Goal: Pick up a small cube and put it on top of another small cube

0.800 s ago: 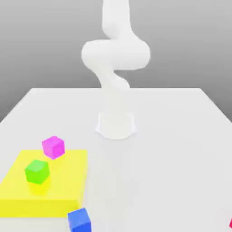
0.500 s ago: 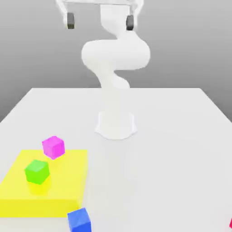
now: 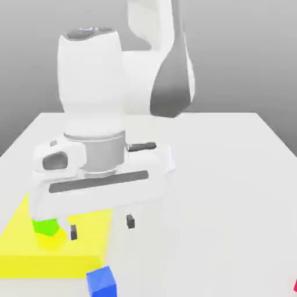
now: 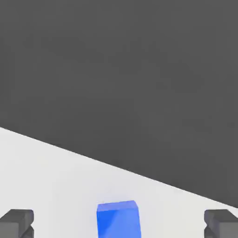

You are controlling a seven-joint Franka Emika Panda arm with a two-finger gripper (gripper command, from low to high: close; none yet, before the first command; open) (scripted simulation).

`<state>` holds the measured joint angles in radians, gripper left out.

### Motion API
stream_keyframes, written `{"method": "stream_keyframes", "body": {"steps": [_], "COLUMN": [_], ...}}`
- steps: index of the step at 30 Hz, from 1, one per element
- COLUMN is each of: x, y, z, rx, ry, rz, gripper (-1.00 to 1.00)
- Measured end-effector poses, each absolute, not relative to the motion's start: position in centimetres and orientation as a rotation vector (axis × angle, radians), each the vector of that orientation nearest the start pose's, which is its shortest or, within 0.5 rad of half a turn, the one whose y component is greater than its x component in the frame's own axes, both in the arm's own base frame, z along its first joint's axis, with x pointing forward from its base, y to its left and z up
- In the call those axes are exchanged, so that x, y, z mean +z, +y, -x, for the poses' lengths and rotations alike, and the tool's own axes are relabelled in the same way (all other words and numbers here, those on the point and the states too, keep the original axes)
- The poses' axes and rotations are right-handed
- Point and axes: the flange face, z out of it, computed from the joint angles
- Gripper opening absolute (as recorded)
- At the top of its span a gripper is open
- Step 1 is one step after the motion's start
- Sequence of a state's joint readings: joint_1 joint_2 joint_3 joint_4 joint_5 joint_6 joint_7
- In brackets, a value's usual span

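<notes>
Blue is the colour to look for: your blue cube [image 3: 102, 282] sits on the white counter [image 3: 232, 191] at the near edge of the exterior view, just beside the front corner of the yellow slab [image 3: 35, 246] and off it. In the hand view you see the same blue cube [image 4: 118, 219] on the counter [image 4: 51, 176], lying between the two dark fingertips [image 4: 16, 222], with clear space on either side.

Your end effector [image 3: 100, 227] hangs above the counter with its fingers spread wide apart and nothing between them. In the exterior view it hovers over the slab's right part, a little behind the blue cube and above it, touching neither.

You can make out the green cube [image 3: 46, 226] on the slab, toward the exterior view's left; the white hand covers its upper part, so you see just its lower faces. One finger [image 3: 72, 232] hangs just beside it, on the exterior view's right of it.

Your white arm [image 3: 151, 64] rises behind the hand, with a dark grey patch on its side.
</notes>
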<state>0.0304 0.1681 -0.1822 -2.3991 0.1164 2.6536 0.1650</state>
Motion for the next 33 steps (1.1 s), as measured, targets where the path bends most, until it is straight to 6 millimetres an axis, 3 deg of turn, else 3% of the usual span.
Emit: {"method": "stream_keyframes", "body": {"steps": [3,7,8,14,16,21,29,33], "x": [20.3,14.7,13.5,12.8,14.0,19.8,26.2,28.5], "y": [-9.0,-9.3,-9.3,-9.2,-9.3,-10.1,-16.9,-18.3], "z": [-49.1,-48.8,-48.7,-48.7,-48.7,-47.9,-40.5,-36.5], "rx": [-0.031,-0.003,-0.002,0.001,0.001,0.002,0.005,0.006], "ry": [0.582,0.566,0.566,0.566,0.565,0.636,1.212,1.451], "rz": [3.081,3.091,3.091,3.091,3.091,3.077,2.896,2.782], "gripper": [0.00,0.00,-1.00,-1.00,-1.00,-1.00,-1.00,-1.00]}}
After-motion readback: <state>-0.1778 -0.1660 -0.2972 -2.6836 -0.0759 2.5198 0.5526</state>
